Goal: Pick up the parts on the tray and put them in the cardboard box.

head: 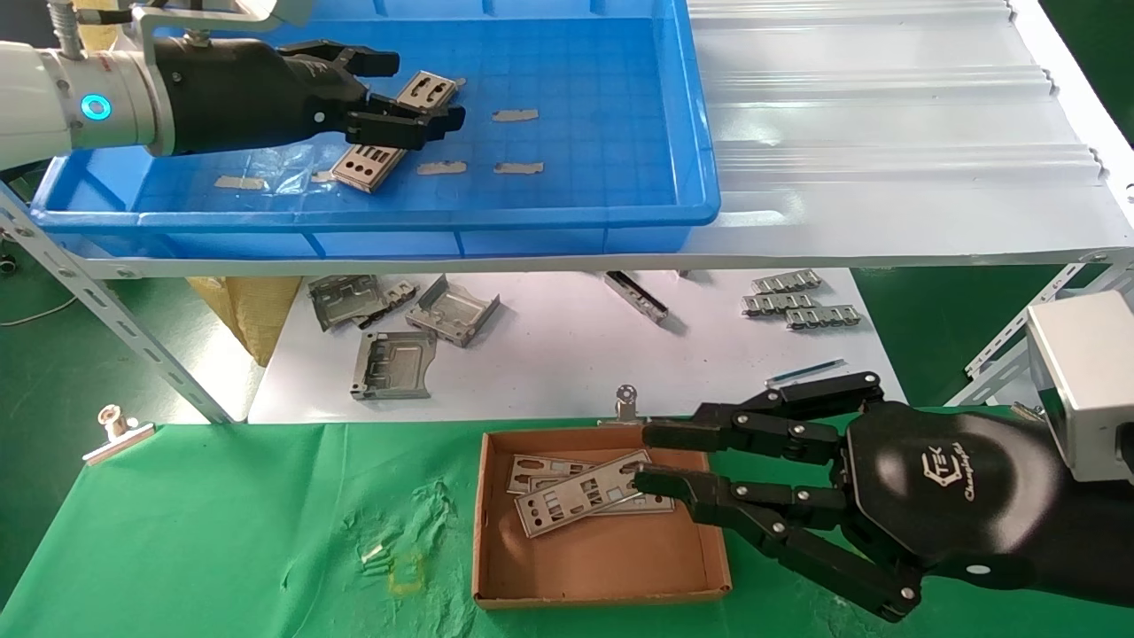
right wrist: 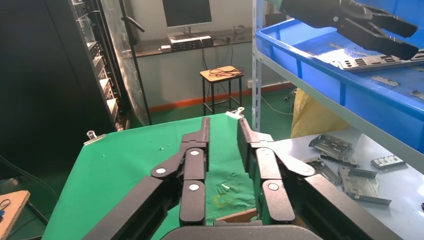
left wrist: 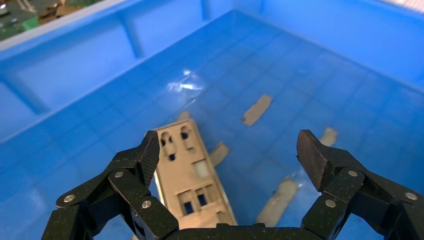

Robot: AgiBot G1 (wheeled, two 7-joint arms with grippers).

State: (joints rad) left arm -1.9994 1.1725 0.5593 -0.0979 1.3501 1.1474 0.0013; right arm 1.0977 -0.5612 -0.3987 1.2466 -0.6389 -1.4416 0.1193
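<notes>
One part, a flat silver plate (head: pixel 376 158) with cut-outs, lies on the floor of the blue tray (head: pixel 532 217). My left gripper (head: pixel 427 89) hangs open just above it, one finger on each side of the plate's far end. In the left wrist view the plate (left wrist: pixel 192 180) lies close to one finger, and the gripper (left wrist: pixel 230 150) is wide open and empty. More plates (head: pixel 589 496) lie overlapping in the cardboard box (head: pixel 602 589). My right gripper (head: pixel 642 457) is nearly closed and empty over the box's right edge, its fingertips above those plates.
Tan tape bits (head: pixel 516 115) stick to the tray floor. Under the shelf, folded grey brackets (head: pixel 452 310) and ridged strips (head: pixel 797 301) lie on a white sheet. Binder clips (head: pixel 115 430) hold the green cloth. A slotted shelf leg (head: pixel 115 319) slants at the left.
</notes>
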